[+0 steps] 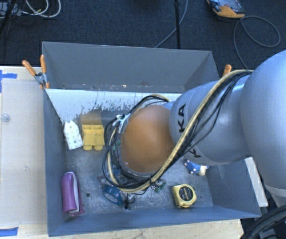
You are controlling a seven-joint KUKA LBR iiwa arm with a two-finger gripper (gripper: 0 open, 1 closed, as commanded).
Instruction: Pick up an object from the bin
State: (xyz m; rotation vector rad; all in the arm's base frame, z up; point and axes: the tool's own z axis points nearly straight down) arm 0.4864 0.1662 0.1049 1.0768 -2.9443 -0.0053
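Near the front of the bin (pixel 128 71), a small blue thing (pixel 111 193) lies just below the arm's orange cover (pixel 145 138). The gripper (pixel 125 199) is low beside it. I cannot tell how open it is or if it holds anything. The small blue thing looks light and hard, maybe slippery. I'd grab across its thin sides.

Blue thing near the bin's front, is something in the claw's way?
Nothing visible is. The claw hangs right over the blue thing; the purple tube and the yellow tape measure lie off to either side.
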